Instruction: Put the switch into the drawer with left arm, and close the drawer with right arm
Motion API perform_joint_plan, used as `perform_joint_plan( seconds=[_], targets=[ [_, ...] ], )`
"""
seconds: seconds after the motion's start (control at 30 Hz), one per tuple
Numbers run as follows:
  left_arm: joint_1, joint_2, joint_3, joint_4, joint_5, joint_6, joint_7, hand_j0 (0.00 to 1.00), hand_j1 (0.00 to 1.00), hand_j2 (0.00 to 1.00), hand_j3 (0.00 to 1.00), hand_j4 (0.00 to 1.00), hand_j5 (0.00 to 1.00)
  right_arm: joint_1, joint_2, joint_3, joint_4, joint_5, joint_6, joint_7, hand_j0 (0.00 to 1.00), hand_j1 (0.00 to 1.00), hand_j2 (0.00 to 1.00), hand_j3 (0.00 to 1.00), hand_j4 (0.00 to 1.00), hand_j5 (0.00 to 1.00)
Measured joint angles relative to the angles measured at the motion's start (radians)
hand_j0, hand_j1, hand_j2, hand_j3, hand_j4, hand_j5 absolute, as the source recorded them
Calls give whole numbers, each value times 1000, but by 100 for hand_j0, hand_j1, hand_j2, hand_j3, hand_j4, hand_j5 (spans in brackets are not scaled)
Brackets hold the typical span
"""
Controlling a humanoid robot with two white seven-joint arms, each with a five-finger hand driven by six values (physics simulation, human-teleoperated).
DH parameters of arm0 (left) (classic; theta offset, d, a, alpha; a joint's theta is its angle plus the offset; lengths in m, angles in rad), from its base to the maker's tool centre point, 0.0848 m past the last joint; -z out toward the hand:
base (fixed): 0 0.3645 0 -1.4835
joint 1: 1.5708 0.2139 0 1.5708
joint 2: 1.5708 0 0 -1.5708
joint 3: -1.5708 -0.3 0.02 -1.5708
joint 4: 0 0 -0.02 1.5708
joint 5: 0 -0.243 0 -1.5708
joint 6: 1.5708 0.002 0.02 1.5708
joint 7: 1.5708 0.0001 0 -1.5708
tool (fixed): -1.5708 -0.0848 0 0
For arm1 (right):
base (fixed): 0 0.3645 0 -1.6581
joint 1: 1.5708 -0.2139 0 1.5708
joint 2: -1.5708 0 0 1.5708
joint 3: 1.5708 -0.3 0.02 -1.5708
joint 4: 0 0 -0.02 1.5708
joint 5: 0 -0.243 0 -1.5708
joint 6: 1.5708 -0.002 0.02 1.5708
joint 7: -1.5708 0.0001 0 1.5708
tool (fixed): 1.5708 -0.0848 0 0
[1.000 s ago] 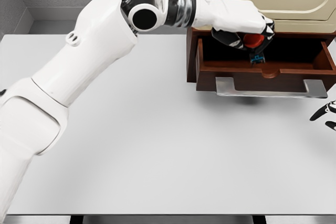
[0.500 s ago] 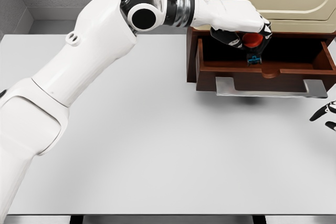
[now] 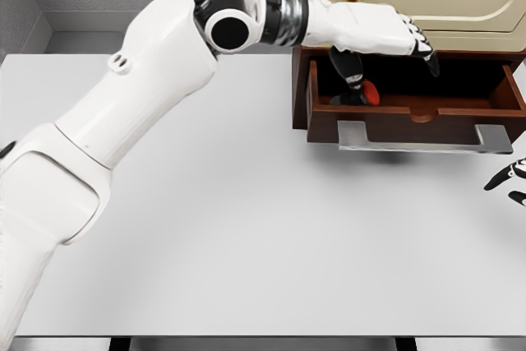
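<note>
Now your left hand [image 3: 386, 34] is opening over the drawer [image 3: 415, 113], holding nothing, the switch [image 3: 366, 92] inside, so closing is coming next.

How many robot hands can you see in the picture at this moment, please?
2: the left robot hand is spread open above the open drawer; the right robot hand shows only partly at the right edge.

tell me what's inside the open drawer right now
The switch, its red part showing, lies inside the drawer under the open left robot hand. The drawer's front wall and thumb hide its lower part.
</note>
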Motion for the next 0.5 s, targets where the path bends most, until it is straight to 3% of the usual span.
perform_joint_plan(
  seconds=[0.33, 0.5],
  targets=[
    [0, -5, -21, 36, 0, 1, 0, 91, 91, 91, 91, 91, 91, 0, 0, 5, 0, 0, 0, 0, 55, 55, 55, 55, 55, 55],
    [-11, -5, -21, 1, 11, 0, 0, 96, 96, 96, 96, 96, 96, 0, 0, 5, 0, 0, 0, 0, 55, 55, 55, 55, 55, 55]
  ],
)
